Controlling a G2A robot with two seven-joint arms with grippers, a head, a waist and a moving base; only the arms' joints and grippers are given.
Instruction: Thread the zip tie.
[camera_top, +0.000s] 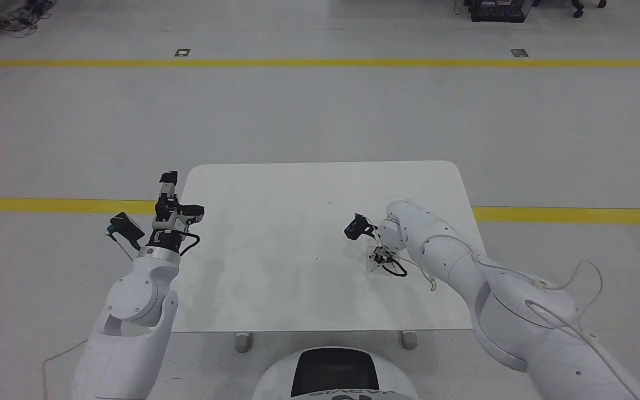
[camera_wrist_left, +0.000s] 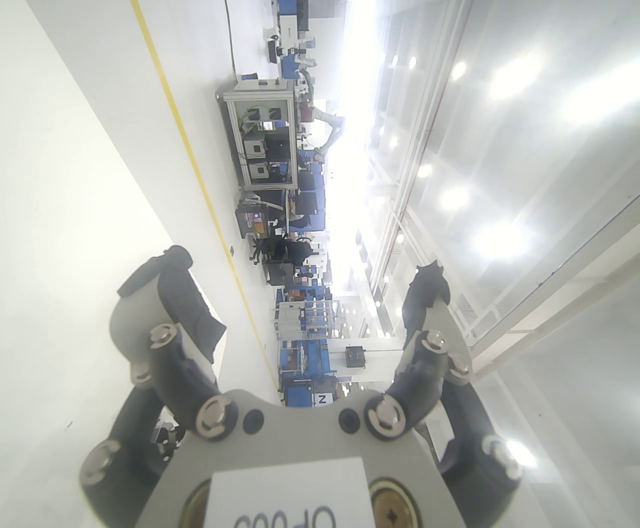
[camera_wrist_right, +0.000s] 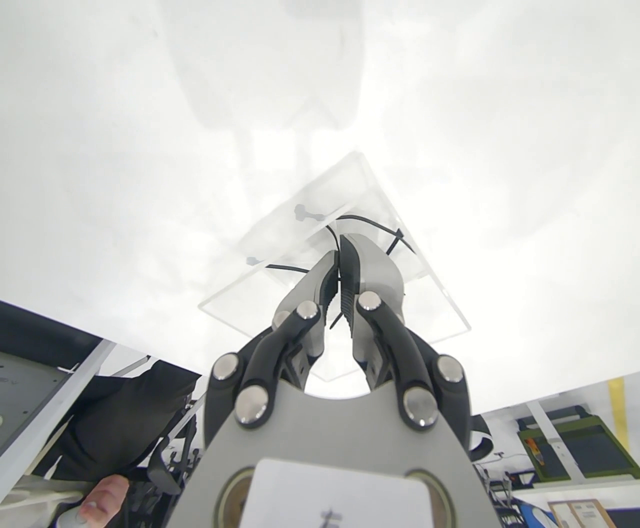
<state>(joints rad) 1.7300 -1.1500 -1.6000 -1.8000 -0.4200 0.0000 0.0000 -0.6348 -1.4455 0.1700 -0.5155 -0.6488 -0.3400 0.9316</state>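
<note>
The thin black plastic zip tie (camera_wrist_right: 378, 226) lies inside a clear square acrylic box (camera_wrist_right: 435, 305) resting on the white desk (camera_top: 300, 200) towards its right edge, the box apparently there to hold the strap. The right gripper (camera_wrist_right: 340, 265) has its jaws pinched tight on the strap inside the box, probably to pick it out. The left gripper (camera_wrist_left: 300, 265) sits at the desk's left edge, jaws wide and empty, likely parked clear.
</note>
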